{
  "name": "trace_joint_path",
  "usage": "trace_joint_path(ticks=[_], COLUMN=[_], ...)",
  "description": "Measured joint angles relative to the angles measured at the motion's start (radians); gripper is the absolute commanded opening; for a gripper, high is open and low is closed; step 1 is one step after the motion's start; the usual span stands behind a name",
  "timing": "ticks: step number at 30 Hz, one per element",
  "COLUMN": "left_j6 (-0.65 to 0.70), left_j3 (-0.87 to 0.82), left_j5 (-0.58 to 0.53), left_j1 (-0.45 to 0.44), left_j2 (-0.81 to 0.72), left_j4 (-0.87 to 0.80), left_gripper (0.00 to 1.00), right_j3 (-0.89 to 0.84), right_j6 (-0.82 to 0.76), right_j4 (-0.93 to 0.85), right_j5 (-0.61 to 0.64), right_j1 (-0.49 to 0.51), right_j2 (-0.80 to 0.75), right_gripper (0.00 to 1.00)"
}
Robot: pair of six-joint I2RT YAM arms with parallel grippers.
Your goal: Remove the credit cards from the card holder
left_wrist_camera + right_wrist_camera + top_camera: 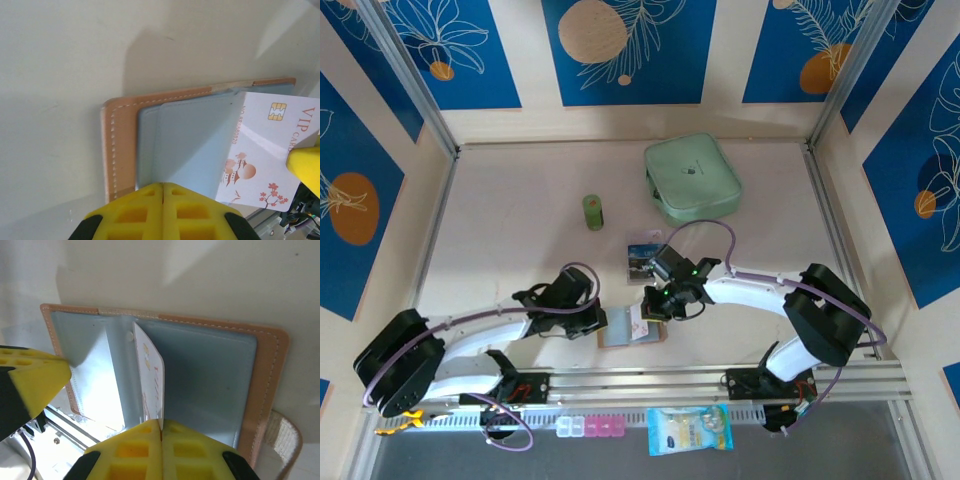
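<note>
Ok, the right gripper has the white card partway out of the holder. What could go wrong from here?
1. The right gripper pinches the white card only at its edge, so the card could slip free during the pull.
2. Part of the card sits tucked in the grey slot of the card holder. If it binds, the holder may drag along, since the left gripper is shut at just one edge of it.

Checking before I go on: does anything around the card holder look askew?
Yes: a white VIP card tilts up, partly out of a grey slot in the open card holder, pinched by the right gripper, jaws shut.
</note>
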Motion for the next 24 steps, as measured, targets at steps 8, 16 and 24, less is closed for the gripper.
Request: trace_joint_path(ticks=[8,16,24], left_j6=[0.008,0.015,0.015], left_j3=[0.002,0.002,0.002], left_j5=[-0.01,-0.015,-0.018], left_j1=[0.0,0.0,0.0], left_j2=[-0.003,-0.017,-0.048], left_j4=[-0.034,-0.037,-0.039], left_gripper=[0.0,0.01,0.02], right_j3=[0.001,0.062,0.186], right_j6=[-0.004,-0.07,-0.359], right_j4=[-0.038,-0.134,-0.274], right_j5=[0.019,0.055,0.102], right_j1=[-0.001,-0.018,-0.067], right_j2=[-0.031,-0.069,-0.074], right_gripper=[0.07,0.07,0.06])
